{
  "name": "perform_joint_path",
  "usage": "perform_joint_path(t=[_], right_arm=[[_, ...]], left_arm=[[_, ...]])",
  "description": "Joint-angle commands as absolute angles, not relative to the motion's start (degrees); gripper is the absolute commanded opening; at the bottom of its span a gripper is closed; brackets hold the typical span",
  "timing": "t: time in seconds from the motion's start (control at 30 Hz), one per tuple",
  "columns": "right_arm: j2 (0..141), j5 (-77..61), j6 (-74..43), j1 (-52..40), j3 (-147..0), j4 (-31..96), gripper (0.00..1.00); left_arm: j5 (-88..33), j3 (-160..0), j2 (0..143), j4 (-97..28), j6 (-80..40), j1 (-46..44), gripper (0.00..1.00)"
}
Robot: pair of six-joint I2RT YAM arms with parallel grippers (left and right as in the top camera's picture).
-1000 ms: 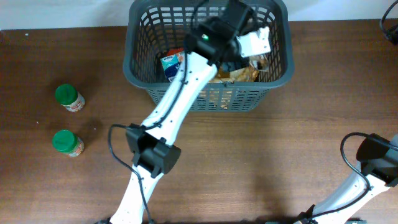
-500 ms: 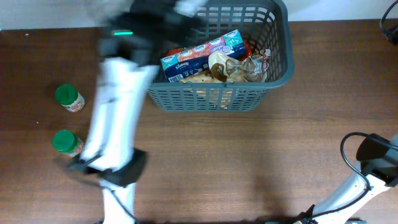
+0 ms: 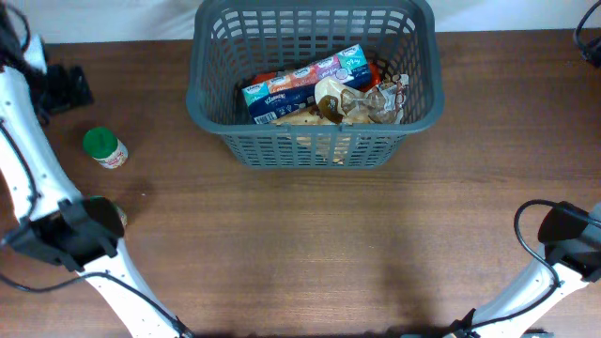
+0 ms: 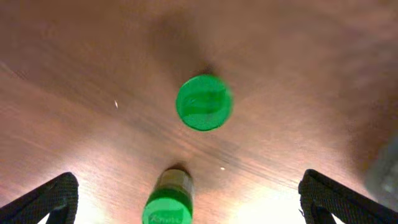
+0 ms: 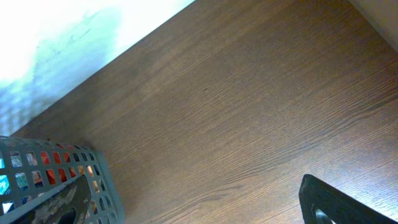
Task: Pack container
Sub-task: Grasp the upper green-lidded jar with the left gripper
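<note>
- Container (image 3: pixel 319 150) holds a tissue pack (image 3: pixel 300 83) reading "Kleenex".
- Left claw (image 4: pixel 196 198) gapes wide, empty, above two green-lidded jars (image 4: pixel 204 102).
- Right claw (image 5: pixel 199 202) likewise wide apart, empty.

A dark brown wooden table (image 3: pixel 376 244) is filling almost the whole overhead view, and its grain is running from left to right. A white surface (image 3: pixel 113 19) is showing as a narrow band behind the far edge; I cannot tell whether it is a wall or a cloth. In the left wrist view a bright glare (image 4: pixel 255 202) is lying on the wood near the lower edge.
</note>
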State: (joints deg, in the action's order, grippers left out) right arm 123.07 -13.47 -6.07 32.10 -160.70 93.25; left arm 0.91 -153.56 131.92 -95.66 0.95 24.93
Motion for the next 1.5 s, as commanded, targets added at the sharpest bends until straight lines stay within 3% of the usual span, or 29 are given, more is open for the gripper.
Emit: perform_joint_path(t=[0.0, 0.4, 0.7, 0.77, 0.87, 1.1, 1.23, 1.37, 1.4, 1.47], right_arm=[[123.17, -14.15, -6.48, 31.90, -160.66, 93.25, 0.99], [123.17, -14.15, -6.48, 31.90, -160.66, 93.25, 0.99], [123.17, -14.15, -6.48, 31.90, -160.66, 93.25, 0.99], [123.17, -14.15, -6.48, 31.90, -160.66, 93.25, 0.99], [123.17, -14.15, -6.48, 31.90, -160.66, 93.25, 0.99], [123.17, -14.15, -6.48, 31.90, -160.66, 93.25, 0.99], [123.17, -14.15, -6.48, 31.90, -160.66, 93.25, 0.99], [123.17, -14.15, -6.48, 31.90, -160.66, 93.25, 0.99], [123.17, -14.15, -6.48, 31.90, -160.66, 93.25, 0.99], [123.17, -14.15, -6.48, 31.90, -160.66, 93.25, 0.99]], left_arm=[[-1.17, -150.47, 136.99, -94.17, -0.45, 26.57, 0.96], [-1.37, -148.75, 151.30, -91.29, -0.40, 26.55, 0.96], [-1.34, -148.68, 152.90, -88.84, -0.40, 24.93, 0.95], [-1.34, -148.42, 152.90, -88.25, -0.40, 24.49, 0.91], [-1.34, -148.14, 152.90, -87.81, -0.40, 23.75, 0.77], [-1.32, -148.11, 152.90, -87.83, -0.40, 23.51, 0.73], [-1.32, -148.11, 152.90, -88.33, -0.40, 23.51, 0.59], [-1.32, -148.09, 152.90, -89.12, -0.43, 23.51, 0.57], [-1.30, -148.11, 152.90, -89.17, -0.40, 23.51, 0.54], [-1.30, -148.11, 152.90, -89.17, -0.40, 23.51, 0.32]])
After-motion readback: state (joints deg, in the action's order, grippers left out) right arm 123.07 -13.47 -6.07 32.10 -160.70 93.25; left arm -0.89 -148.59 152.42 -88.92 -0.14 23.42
